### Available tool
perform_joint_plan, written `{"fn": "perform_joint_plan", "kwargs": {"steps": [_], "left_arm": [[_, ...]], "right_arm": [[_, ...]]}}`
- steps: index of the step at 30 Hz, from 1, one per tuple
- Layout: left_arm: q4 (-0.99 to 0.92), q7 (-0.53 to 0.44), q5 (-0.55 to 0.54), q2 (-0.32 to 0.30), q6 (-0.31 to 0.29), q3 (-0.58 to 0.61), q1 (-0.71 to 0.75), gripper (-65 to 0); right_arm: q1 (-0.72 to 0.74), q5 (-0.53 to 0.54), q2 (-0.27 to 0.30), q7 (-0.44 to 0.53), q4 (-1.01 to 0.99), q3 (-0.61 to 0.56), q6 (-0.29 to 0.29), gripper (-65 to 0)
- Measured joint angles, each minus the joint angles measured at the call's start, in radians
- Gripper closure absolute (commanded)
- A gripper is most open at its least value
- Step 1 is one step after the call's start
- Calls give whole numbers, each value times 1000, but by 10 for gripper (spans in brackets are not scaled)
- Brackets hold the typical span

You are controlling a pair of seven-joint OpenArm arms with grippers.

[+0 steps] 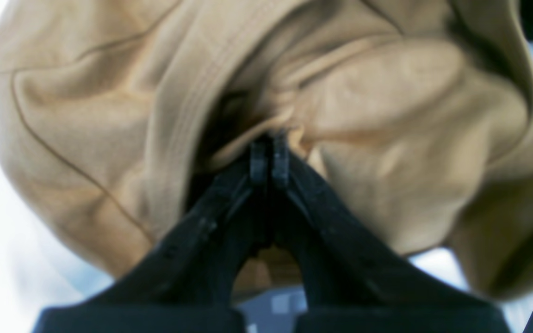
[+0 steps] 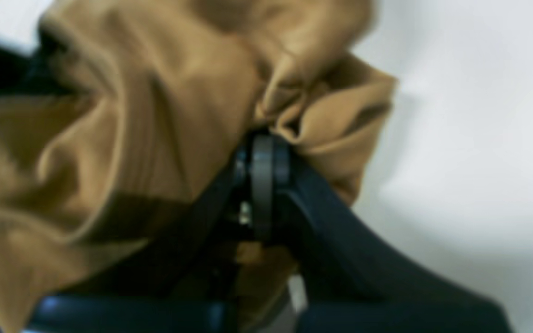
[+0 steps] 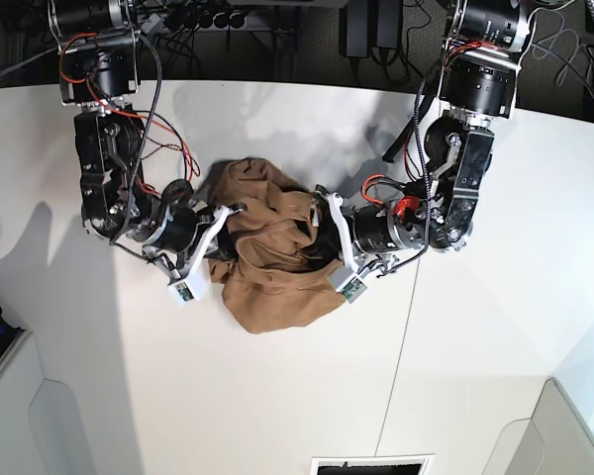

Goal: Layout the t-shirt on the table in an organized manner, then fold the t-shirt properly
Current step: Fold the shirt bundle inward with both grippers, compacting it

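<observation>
Crumpled t-shirt (image 3: 272,259) bunched mid-frame on the table (image 3: 495,346). Left gripper (image 1: 269,159) and right gripper (image 2: 262,157) each pinched onto cloth folds, likely for pulling apart and spreading flat.

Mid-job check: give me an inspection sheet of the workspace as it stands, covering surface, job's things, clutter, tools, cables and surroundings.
Surface: white table, a thin dark seam running down its near half.
Job's things: tan t-shirt bunched in a crumpled heap between the two arms, not laid out.
Clutter: nothing seen.
Tools: left tool shut on a fold of the t-shirt; right tool shut on a bunched edge of it.
Cables: red and black wires run along both arms; more black cables at the table's far edge.
Surroundings: dark equipment behind the table; a dark vent-like slot at the near edge.
</observation>
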Motion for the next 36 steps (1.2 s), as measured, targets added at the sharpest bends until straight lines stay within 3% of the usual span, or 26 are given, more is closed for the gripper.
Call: {"fn": "perform_joint_plan", "kwargs": {"steps": [9,19,26,36], "left_arm": [[-2,-9,0,4,0,1,-52,0],[-2,72,-100,5,0,1,-113,0],[-1,75,-162,5,0,1,-113,0],[0,76,-186,5,0,1,-121,0]], "right_arm": [[-196,28,-41,-7,183,-1,5,0],[-191,21,-39,-16,371,133,8,0],[-118,6,-39,16,322,224,8,0],[74,-75,-42,105,-7,198,6,0]]}}
